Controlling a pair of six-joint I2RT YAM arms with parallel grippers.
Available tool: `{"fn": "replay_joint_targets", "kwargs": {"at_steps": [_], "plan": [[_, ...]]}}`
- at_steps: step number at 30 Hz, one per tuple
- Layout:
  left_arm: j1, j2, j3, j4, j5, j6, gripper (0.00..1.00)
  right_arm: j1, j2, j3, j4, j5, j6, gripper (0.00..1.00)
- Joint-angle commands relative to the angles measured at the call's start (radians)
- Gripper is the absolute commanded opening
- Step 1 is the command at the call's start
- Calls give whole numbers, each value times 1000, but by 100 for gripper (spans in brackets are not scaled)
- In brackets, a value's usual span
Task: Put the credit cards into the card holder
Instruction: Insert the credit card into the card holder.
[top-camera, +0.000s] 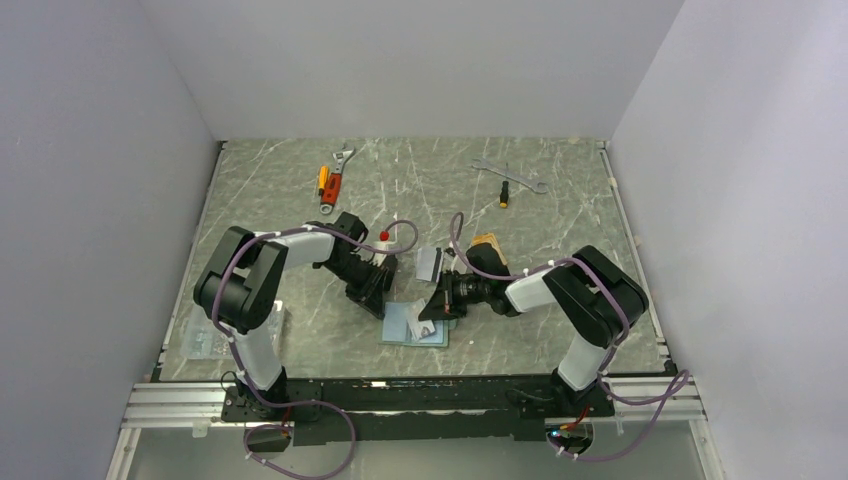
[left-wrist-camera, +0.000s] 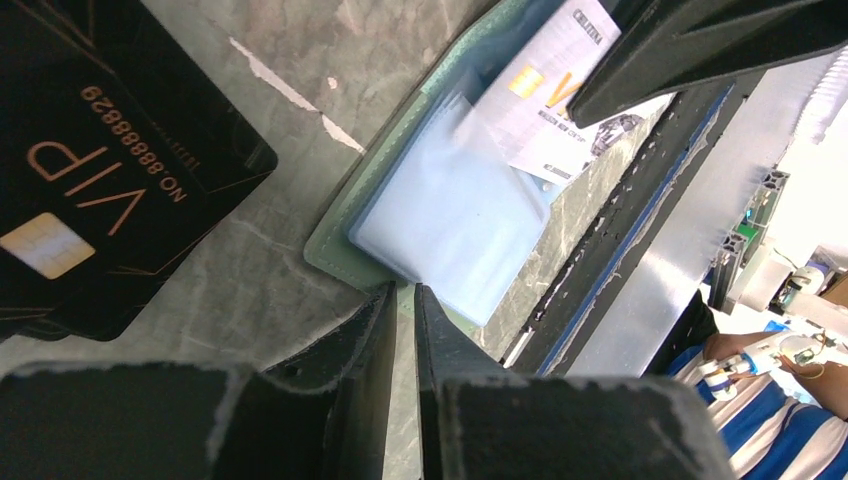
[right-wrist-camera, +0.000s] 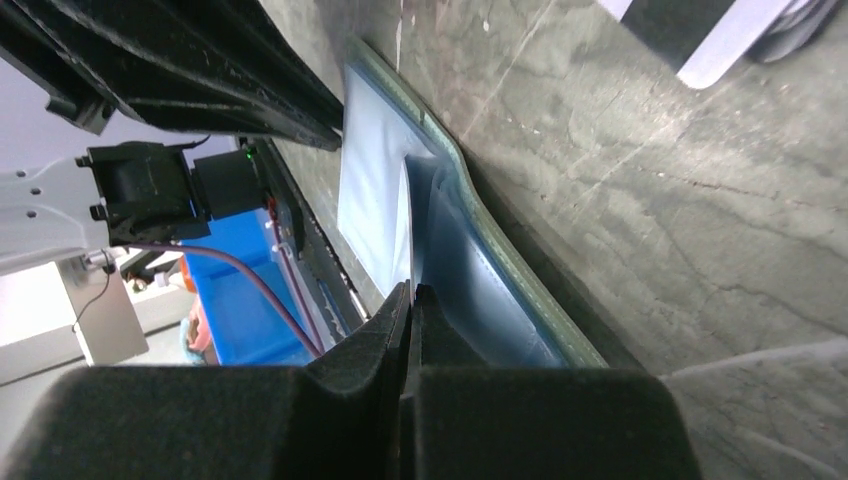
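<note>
The sage-green soft fold-over card holder lies open near the table's front edge, pale inside up, long axis left-right. The right gripper, jaws together, holds a silver-grey printed card over the open holder. The left gripper, jaws a slit apart and empty, sits at its edge. The card seems to be mid-insertion and next needs sliding into the pocket.

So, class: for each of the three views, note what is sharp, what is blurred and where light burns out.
Top external: soft, even light on the table, only faint shadows. Left wrist: left gripper blurred up close, print on the black VIP card sharp, far right burnt out white. Right wrist: right gripper blurred, card holder sharper.
</note>
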Motion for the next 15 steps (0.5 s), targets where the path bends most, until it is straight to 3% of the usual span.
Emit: {"fn": "replay_joint_targets", "kwargs": {"at_steps": [1,15], "plan": [[-18,-26,-4,-4,40,29,17,0,3,-4,62,94,34,0],[-42,-15,-7,-10,65,40,16,52,15,-15,97,190,107,0]]}}
